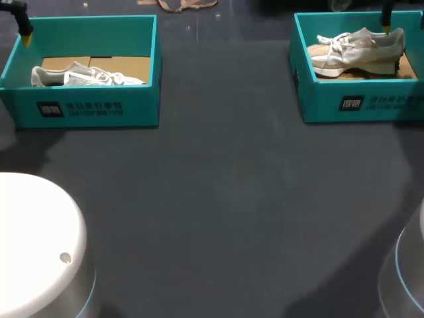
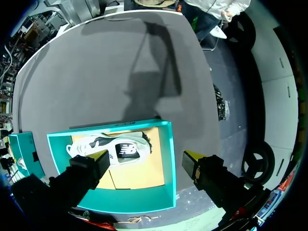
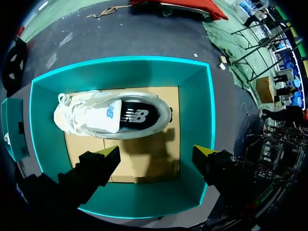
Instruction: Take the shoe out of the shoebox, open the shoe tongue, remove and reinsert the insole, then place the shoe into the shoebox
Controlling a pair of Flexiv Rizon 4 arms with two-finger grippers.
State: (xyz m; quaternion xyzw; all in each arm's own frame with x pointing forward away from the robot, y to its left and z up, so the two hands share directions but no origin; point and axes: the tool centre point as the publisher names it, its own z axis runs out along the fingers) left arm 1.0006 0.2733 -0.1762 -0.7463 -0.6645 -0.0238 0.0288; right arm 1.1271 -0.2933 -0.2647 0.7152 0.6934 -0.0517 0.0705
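Note:
Two teal shoeboxes stand at the back of the table. The left shoebox (image 1: 86, 109) (image 2: 169, 159) holds a white and grey shoe (image 1: 86, 77) (image 2: 109, 147) standing upright on brown cardboard. The right shoebox (image 1: 358, 99) (image 3: 195, 82) holds a beige and white shoe (image 1: 358, 48) (image 3: 113, 115), also upright. My left gripper (image 1: 26, 38) (image 2: 147, 159) hangs open above the left box's far left corner, touching nothing. My right gripper (image 1: 386, 26) (image 3: 157, 152) hangs open above the right box, over the cardboard beside the shoe's sole, and holds nothing.
The dark grey table (image 1: 218, 192) stretches between and in front of the boxes. White robot bases rise at the front left (image 1: 33, 245) and front right (image 1: 407, 265). A tan strap (image 1: 189, 5) lies at the far edge behind the boxes.

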